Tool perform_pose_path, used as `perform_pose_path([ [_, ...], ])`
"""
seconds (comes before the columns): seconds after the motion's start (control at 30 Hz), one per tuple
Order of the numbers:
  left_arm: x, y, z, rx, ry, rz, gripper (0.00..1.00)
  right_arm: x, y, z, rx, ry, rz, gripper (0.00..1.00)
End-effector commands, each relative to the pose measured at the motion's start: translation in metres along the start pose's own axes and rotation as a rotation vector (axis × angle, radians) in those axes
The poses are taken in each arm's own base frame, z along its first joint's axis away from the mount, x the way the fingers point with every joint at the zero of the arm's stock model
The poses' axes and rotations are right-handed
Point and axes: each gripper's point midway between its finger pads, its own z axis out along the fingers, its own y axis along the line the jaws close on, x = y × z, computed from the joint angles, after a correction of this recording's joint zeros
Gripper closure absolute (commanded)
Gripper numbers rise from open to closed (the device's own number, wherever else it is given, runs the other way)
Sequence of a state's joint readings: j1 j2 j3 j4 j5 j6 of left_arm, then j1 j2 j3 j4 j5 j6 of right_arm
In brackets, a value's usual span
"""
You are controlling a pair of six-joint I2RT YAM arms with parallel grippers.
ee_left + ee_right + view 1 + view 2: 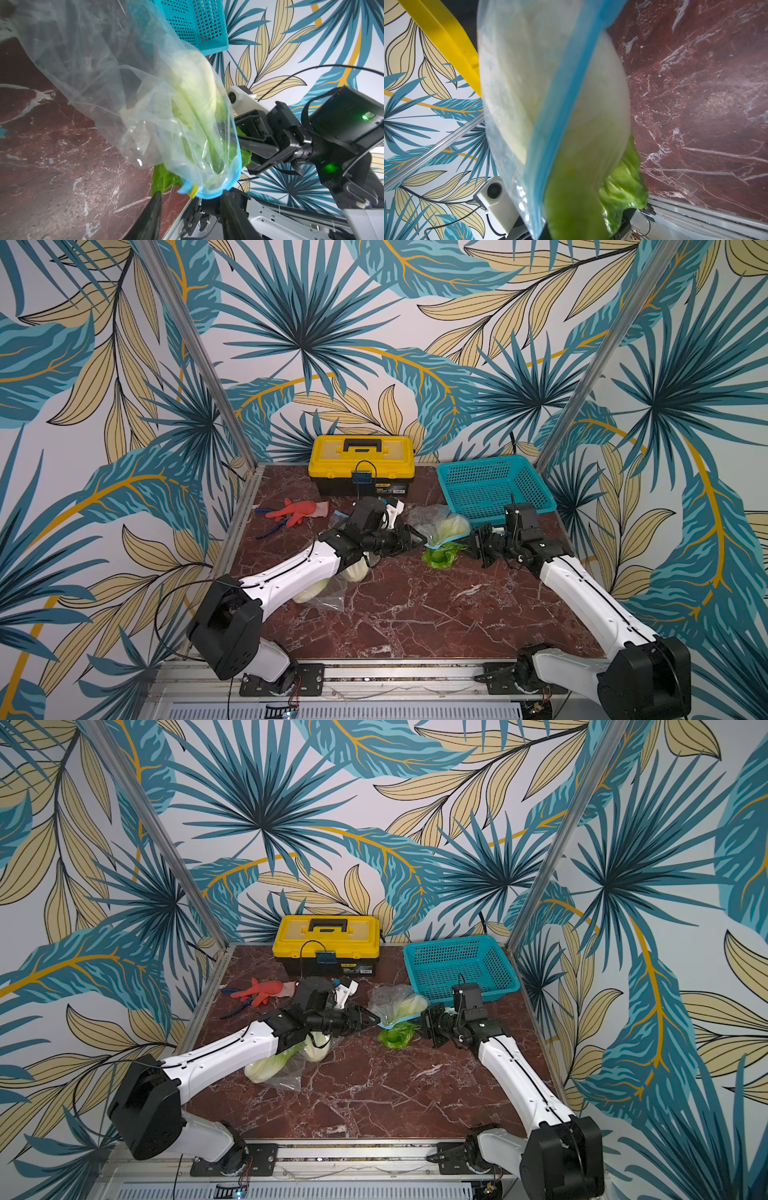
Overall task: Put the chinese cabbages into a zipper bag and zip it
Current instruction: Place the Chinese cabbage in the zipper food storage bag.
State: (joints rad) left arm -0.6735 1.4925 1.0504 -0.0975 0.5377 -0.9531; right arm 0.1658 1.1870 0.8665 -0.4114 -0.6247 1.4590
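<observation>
1. One chinese cabbage [451, 526] is lodged white end first in the zipper bag [424, 516], beside the teal basket [482, 461]; its green leaves are seen protruding from the blue mouth.
2. The bag's rim is clamped by the right gripper [469, 542].
3. The left gripper [192, 194] is held with jaws parted at the mouth's corner.
4. Two further chinese cabbages [266, 1067] are seen beneath the left arm [232, 1048].

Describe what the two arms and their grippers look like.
Both the left arm and right arm have smooth white shells between chunky black joints, with thin black cables along them. The left gripper and right gripper are black with tapering fingers. A white camera sits at each wrist.
</observation>
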Motion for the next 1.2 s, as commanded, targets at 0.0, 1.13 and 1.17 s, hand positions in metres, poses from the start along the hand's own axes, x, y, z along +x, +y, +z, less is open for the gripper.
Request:
perform_pose_path([
  [0.0,-0.012,0.001,0.005,0.008,-0.059,-0.024,0.54,-0.005,-0.001,0.001,-0.022,-0.017,-0.005,1.00],
  [1.13,0.011,0.017,0.000,0.057,-0.183,-0.157,1.00,-0.023,0.038,-0.009,-0.356,-0.110,0.100,1.00],
  [1.17,0.011,0.016,-0.001,0.060,-0.184,-0.153,1.00,-0.024,0.044,-0.012,-0.386,-0.123,0.102,1.00],
])
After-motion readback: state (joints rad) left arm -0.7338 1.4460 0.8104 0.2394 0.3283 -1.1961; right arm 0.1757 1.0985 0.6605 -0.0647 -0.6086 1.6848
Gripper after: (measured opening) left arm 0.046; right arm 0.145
